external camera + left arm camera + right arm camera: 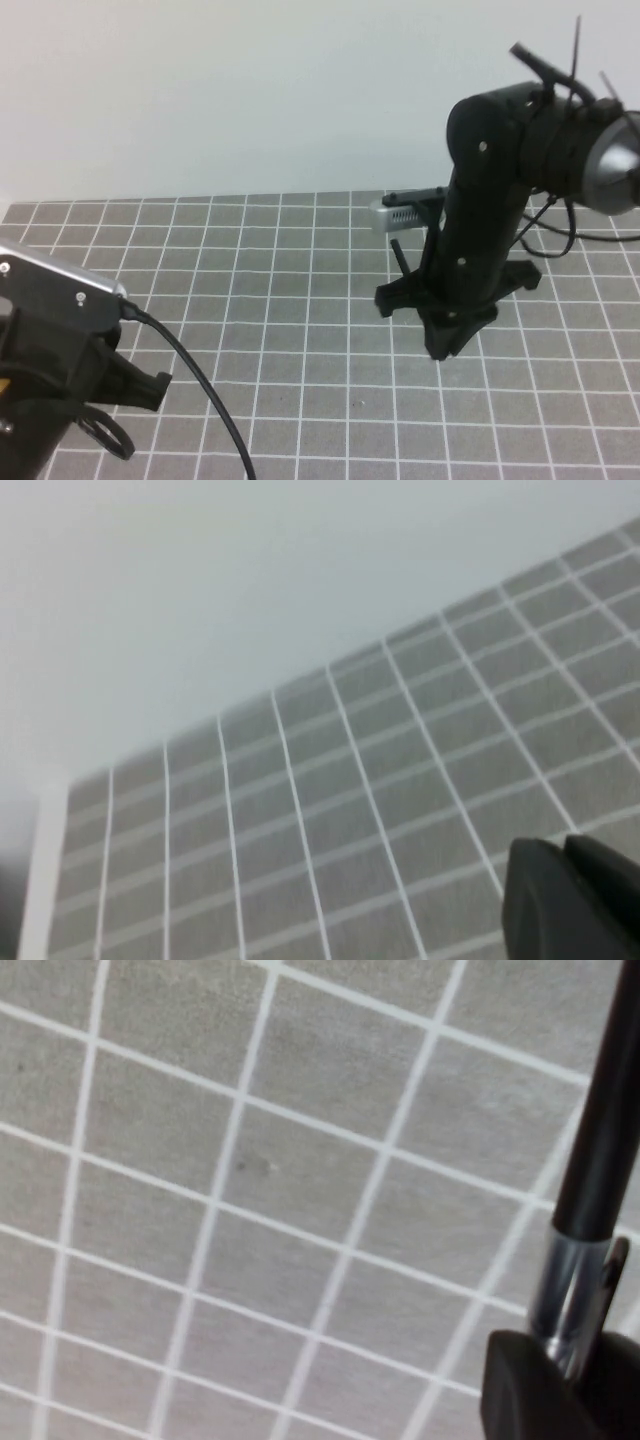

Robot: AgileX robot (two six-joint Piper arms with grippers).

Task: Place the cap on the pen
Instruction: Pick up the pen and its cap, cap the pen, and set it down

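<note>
Your right gripper (565,1390) hangs over the middle-right of the grid mat (250,300), pointed down, and it's clamped narrow on the pen (600,1140), pinched at the silver collar with the black barrel running out beyond the jaws above the squares. That grip makes sense to me: hold near one end and leave a long free length, so a cap can slide on without meeting the jaws. Your left gripper (575,900) sits low at the near-left corner of the mat, well apart from the pen, apparently waiting its turn. Now the trouble: the cap shows in none of your views, not on the mat, not anywhere. Whether the left gripper is wide, narrow or carrying something, you cannot tell, since only a dark sliver of it shows in its wrist view. The pen's far end runs out of frame, so tip or tail is anyone's guess, and from above the right arm's bulk hides the grip itself
</note>
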